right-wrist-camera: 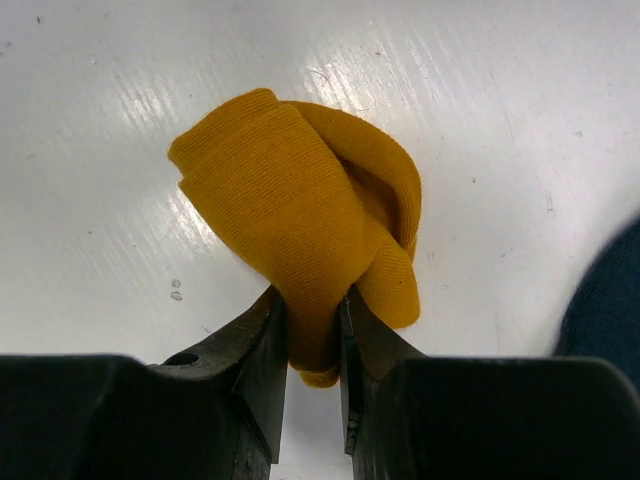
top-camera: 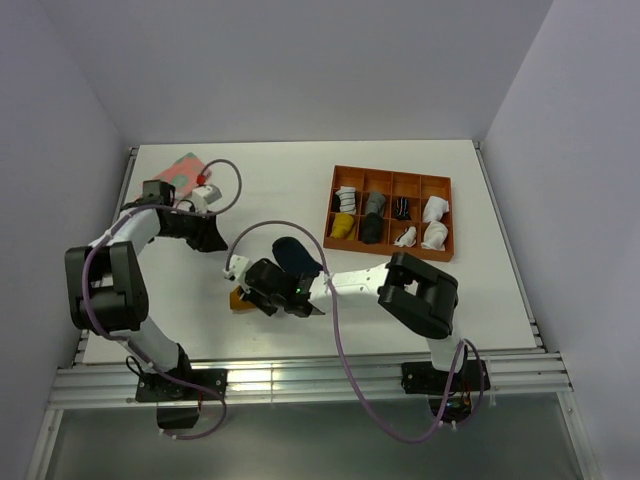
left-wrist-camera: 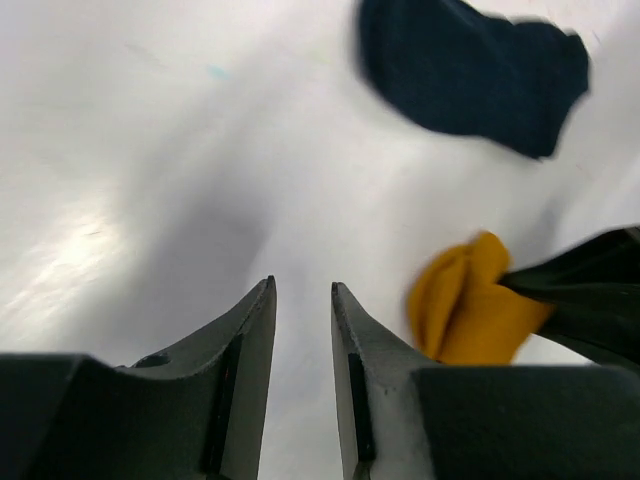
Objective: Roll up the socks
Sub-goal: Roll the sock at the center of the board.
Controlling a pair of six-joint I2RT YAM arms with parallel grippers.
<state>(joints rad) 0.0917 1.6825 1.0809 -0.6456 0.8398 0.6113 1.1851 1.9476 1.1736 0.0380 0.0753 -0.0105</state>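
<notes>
Mustard sock (right-wrist-camera: 300,210), bunched, pinched in R gripper (right-wrist-camera: 312,300) on white table (right-wrist-camera: 90,90); navy sock (left-wrist-camera: 470,70) nearby. L gripper (left-wrist-camera: 302,290) empty, gap narrow. Step, prob: mid-roll. Next: L needs to steady loose end.

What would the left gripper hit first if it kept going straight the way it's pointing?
Probably only the bare table; nothing lies straight ahead of the left gripper. The mustard sock and navy sock sit off to one side.
</notes>
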